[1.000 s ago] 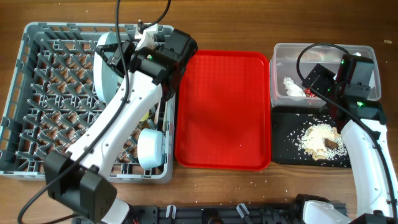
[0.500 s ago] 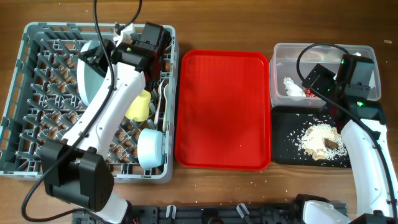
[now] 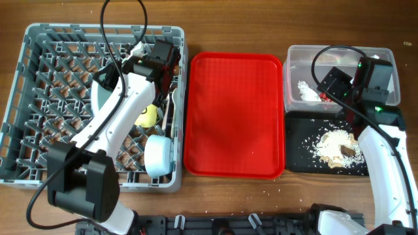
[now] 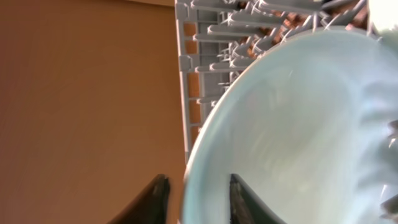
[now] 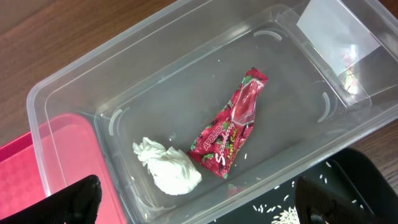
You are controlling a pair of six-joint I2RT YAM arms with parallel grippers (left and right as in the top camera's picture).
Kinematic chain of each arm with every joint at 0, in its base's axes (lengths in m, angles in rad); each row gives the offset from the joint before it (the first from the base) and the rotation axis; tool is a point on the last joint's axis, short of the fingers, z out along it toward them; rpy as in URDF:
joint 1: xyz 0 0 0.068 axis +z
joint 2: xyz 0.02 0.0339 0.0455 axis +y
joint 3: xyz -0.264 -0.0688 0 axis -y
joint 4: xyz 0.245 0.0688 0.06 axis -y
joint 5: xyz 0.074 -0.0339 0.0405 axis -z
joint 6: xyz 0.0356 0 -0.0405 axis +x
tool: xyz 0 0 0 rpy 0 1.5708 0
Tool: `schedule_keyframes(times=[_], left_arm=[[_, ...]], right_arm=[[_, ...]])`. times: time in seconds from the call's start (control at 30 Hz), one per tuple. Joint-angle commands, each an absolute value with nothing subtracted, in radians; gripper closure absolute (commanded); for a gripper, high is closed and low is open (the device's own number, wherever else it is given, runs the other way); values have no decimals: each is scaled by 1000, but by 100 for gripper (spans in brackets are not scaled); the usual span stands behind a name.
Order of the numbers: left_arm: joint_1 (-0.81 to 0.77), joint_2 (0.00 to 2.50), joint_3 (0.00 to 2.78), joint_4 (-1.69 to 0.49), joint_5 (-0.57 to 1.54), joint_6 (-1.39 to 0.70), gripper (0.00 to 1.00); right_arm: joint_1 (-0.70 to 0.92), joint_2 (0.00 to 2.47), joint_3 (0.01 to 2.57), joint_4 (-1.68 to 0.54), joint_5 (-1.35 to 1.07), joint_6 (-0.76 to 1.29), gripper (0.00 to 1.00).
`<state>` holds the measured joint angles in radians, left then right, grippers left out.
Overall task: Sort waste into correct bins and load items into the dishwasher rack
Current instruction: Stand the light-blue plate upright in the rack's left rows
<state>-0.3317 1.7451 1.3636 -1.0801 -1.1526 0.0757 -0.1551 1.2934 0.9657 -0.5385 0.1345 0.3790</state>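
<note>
Loading step in hand: light blue plate [image 4: 298, 124] let go at rim by left gripper [image 4: 198, 198] over dishwasher rack [image 3: 39, 98]. Next: plate seated between pegs, jaws withdrawn. Right gripper [image 5: 196, 205] spread wide, empty, above clear tub [image 5: 74, 81].

Wooden table [image 3: 405, 26] (grey rack [image 3: 19, 98], red tray [image 3: 234, 117], clear tub [image 3: 339, 55], black tray [image 3: 300, 147]).

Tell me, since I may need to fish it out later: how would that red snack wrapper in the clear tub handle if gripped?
The red snack wrapper looks thin and creased, so probably floppy and very light. Its glossy film may slip between fingers.
</note>
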Motion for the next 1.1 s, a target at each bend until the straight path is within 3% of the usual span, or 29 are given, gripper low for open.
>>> schedule_keyframes(times=[0.0, 0.03, 0.23, 0.33, 0.43, 1.07], left_arm=[[-331, 1742, 1356, -1079, -1129, -23, 5], [-327, 1730, 1367, -1080, -1117, -68, 0], [-241, 1634, 1625, -1065, -719, -130, 0], [-188, 1582, 1776, -1056, -371, -173, 0], [-178, 1526, 1793, -1033, -152, -173, 0], [-178, 1519, 1793, -1040, -133, -173, 0]], right_arm=[[-155, 1297, 981, -538, 129, 368, 0], [-155, 1297, 981, -538, 129, 368, 0], [-155, 1297, 981, -538, 129, 368, 0], [-155, 1297, 981, -538, 129, 368, 0], [-155, 1297, 981, -538, 129, 368, 0], [-155, 1297, 981, -537, 129, 368, 0]])
